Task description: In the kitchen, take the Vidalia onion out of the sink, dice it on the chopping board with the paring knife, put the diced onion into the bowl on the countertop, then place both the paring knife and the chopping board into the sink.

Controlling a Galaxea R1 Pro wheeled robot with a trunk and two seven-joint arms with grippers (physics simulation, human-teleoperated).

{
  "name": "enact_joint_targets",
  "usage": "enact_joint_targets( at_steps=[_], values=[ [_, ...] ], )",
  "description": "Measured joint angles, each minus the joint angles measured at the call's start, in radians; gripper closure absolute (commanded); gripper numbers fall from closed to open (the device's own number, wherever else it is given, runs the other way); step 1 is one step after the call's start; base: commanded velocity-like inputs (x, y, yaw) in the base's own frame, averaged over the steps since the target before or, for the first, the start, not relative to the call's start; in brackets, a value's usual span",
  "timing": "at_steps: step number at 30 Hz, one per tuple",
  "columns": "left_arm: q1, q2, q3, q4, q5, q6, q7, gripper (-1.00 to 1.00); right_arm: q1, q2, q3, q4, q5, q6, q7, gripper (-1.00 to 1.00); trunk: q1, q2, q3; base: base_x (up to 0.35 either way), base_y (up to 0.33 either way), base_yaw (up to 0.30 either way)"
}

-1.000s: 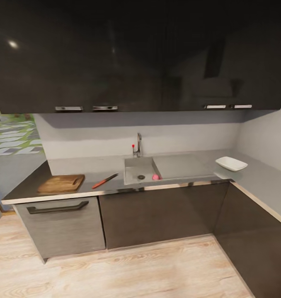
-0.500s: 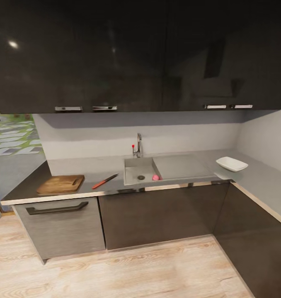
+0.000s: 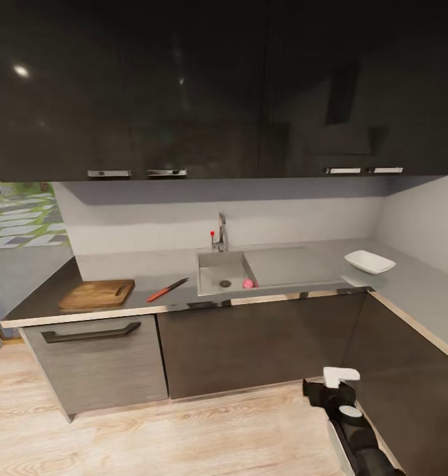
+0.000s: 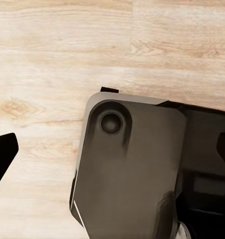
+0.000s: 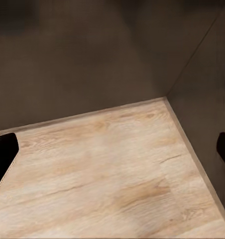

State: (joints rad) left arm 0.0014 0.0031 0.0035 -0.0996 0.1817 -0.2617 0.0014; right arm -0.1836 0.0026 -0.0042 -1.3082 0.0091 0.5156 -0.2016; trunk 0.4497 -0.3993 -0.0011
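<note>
Head view: a kitchen corner is seen from some way back, under dark wall cabinets. The grey desk [image 3: 151,264] runs along the wall and turns at the 3 o'clock side. The sink [image 3: 214,268] is set near the middle, and the Vidalia onion [image 3: 248,283] lies inside it, a small pink bulb just beside the drain. At 9 o'clock from the sink the paring knife [image 3: 167,289] lies on the desk, and beyond it the chopping board [image 3: 97,293]. The bowl [image 3: 369,262] sits on the desk at 3 o'clock from the sink, well apart from it. Compared with the picture half a second ago, the right arm has been raised into the frame at 5 o'clock, its right claw [image 3: 340,377] low over the wooden floor; the kitchen things have not moved. This is judged to be a readying of the arm for the reach to the onion, with no step yet done.

Left wrist view: the robot's dark base [image 4: 132,169] is seen over floor planks [image 4: 53,59]. The left claw's fingers sit at the frame's edges, spread wide apart and holding nothing.

Right wrist view: floor and dark cabinet fronts [image 5: 82,59] meet in a corner. The right claw's fingers are likewise spread wide, with nothing between them.
</note>
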Motion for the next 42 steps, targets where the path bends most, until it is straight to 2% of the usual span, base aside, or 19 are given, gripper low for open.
enact_joint_targets(
  at_steps=[3, 5, 8, 10, 11, 13, 14, 17, 19, 22, 25, 26, 27, 29, 35, 36, 37, 42],
  values=[
    [0.0, 0.0, 0.0, 0.004, 0.001, 0.0, 0.0, -1.0, -0.12, -0.013, -0.001, -0.01, 0.001, 0.105, -0.013, -1.0, 0.0, 0.0, 0.0, 0.0, 0.0, 0.0],
    [0.0, 0.0, 0.001, 0.013, 0.002, 0.0, 0.0, -1.0, -0.294, -0.022, -0.001, 0.001, 0.001, 0.21, -0.047, -1.0, 0.0, 0.0, 0.0, 0.0, 0.0, 0.0],
    [0.0, -0.001, 0.001, 0.016, 0.002, 0.0, 0.0, -1.0, -0.46, -0.038, -0.001, 0.096, 0.001, 0.268, -0.103, -1.0, 0.0, 0.0, 0.0, 0.0, 0.0, 0.0],
    [0.0, -0.001, 0.001, 0.016, 0.002, 0.0, 0.0, -1.0, -0.619, -0.069, 0.0, 0.222, 0.002, 0.288, -0.138, -1.0, 0.0, 0.0, 0.0, 0.0, 0.0, 0.0],
    [0.0, -0.001, 0.002, 0.016, 0.002, 0.0, 0.0, -1.0, -0.659, -0.079, 0.0, 0.257, 0.001, 0.291, -0.143, -1.0, 0.0, 0.0, 0.0, 0.0, 0.0, 0.0],
    [0.0, -0.001, 0.002, 0.017, 0.002, 0.0, 0.0, -1.0, -0.811, -0.122, 0.001, 0.387, 0.003, 0.299, -0.155, -1.0, 0.0, 0.0, 0.0, 0.0, 0.0, 0.0],
    [0.0, -0.001, 0.002, 0.017, 0.002, 0.0, 0.0, -1.0, -0.849, -0.135, 0.001, 0.419, 0.001, 0.3, -0.156, -1.0, 0.0, 0.0, 0.0, 0.0, 0.0, 0.0],
    [0.0, -0.002, 0.003, 0.017, 0.002, 0.0, 0.0, -1.0, -1.049, -0.21, 0.002, 0.586, 0.001, 0.32, -0.153, -1.0, 0.0, 0.0, 0.0, 0.002, 0.0, 0.0],
    [0.0, -0.003, 0.003, 0.017, 0.002, 0.0, 0.0, -1.0, -1.118, -0.243, 0.002, 0.649, -0.002, 0.33, -0.135, -1.0, 0.0, 0.0, 0.0, 0.05, 0.0, 0.0],
    [0.0, -0.003, 0.003, 0.017, 0.002, 0.0, 0.0, -1.0, -1.169, -0.276, 0.003, 0.695, -0.005, 0.338, -0.083, -1.0, 0.0, 0.0, 0.0, 0.11, 0.0, 0.0],
    [0.0, -0.002, 0.003, 0.017, 0.002, 0.0, 0.0, -1.0, -1.192, -0.311, 0.005, 0.717, -0.005, 0.343, 0.013, -1.0, 0.0, 0.0, 0.0, 0.22, 0.0, 0.0],
    [0.0, -0.002, 0.002, 0.017, 0.002, -0.001, 0.0, -1.0, -1.199, -0.348, 0.007, 0.723, -0.001, 0.345, 0.137, -1.0, -0.001, 0.0, 0.0, 0.289, 0.0, 0.0],
    [0.0, -0.002, 0.002, 0.017, 0.002, -0.001, 0.0, -1.0, -1.201, -0.364, 0.007, 0.725, -0.003, 0.346, 0.187, -1.0, -0.001, 0.0, 0.0, 0.294, 0.0, 0.0],
    [0.0, -0.001, 0.002, 0.017, 0.002, -0.001, 0.0, -1.0, -1.202, -0.38, 0.009, 0.726, -0.004, 0.346, 0.236, -1.0, -0.001, 0.0, 0.0, 0.303, 0.0, 0.0],
    [0.0, 0.0, 0.001, 0.018, 0.002, -0.001, 0.0, -1.0, -1.203, -0.399, 0.015, 0.727, 0.006, 0.346, 0.29, -1.0, -0.001, 0.0, 0.0, 0.311, 0.0, 0.0],
    [0.0, 0.0, 0.001, 0.018, 0.002, -0.001, 0.0, -1.0, -1.203, -0.4, 0.016, 0.729, 0.019, 0.346, 0.293, -1.0, -0.001, 0.0, 0.0, 0.314, -0.016, 0.0],
    [0.0, 0.0, 0.001, 0.018, 0.002, -0.001, 0.0, -1.0, -1.203, -0.402, 0.017, 0.739, 0.055, 0.345, 0.295, -1.0, -0.001, 0.0, 0.0, 0.314, -0.032, 0.0],
    [0.0, 0.0, 0.001, 0.018, 0.001, -0.001, 0.0, -1.0, -1.203, -0.403, 0.017, 0.783, 0.121, 0.339, 0.298, -1.0, 0.0, 0.0, 0.0, 0.291, -0.147, 0.0]
  ],
)
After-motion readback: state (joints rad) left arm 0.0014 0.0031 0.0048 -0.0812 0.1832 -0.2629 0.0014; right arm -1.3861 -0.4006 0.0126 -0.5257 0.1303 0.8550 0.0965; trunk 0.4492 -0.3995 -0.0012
